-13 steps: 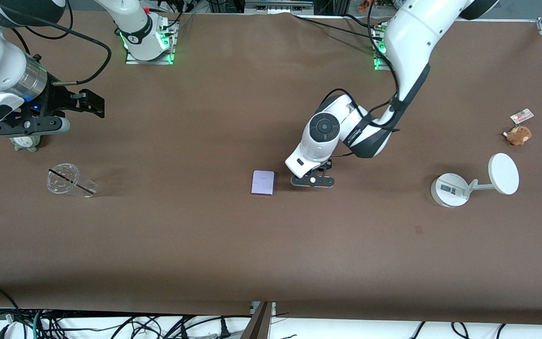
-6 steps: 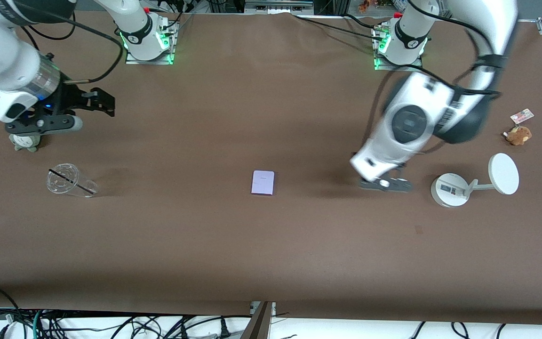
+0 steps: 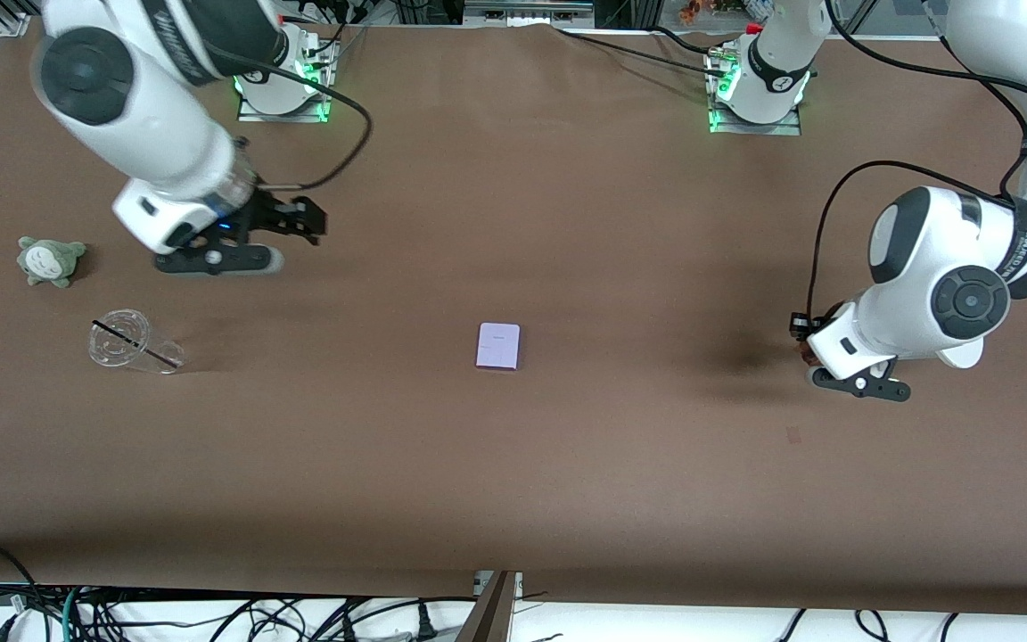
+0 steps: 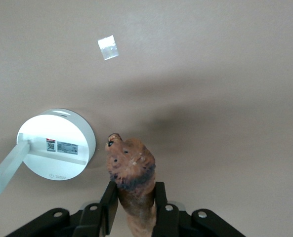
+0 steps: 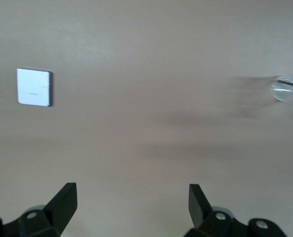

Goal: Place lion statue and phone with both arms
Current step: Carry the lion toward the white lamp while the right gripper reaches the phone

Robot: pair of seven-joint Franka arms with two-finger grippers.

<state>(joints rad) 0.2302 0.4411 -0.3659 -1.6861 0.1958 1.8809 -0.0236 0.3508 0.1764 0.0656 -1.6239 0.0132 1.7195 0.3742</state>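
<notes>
- The left gripper (image 4: 132,210), a black two-finger claw, was held well above the brown table cloth (image 3: 513,464) at the left arm's end, pinching the lion statue (image 4: 131,170), a small brown-orange figurine with a darker mane band. The fingers pressed on its body from both sides, its head sticking out past the tips; holding it that way probably lets the figurine be set down head-first or laid flat without regripping.
- In the left wrist view the white round-based stand (image 4: 56,144) with a label and a side arm lay just beside the held lion. The front view hid the stand under the left arm. Judgement: the lion was meant to go down near it.
- The phone (image 3: 498,346), a small flat pale lavender rectangle with rounded corners, lay flat on the cloth near the table's middle, untouched, clear of both grippers.
- The clear plastic cup (image 3: 132,341) with a dark straw lay on its side toward the right arm's end, slightly nearer to the camera than the grey-green plush toy (image 3: 49,259).
- The right gripper (image 5: 132,205) hung over bare cloth farther from the camera than the cup, its black fingers spread wide and empty. The phone showed ahead in its wrist view, so it was likely lined up to fetch it.
</notes>
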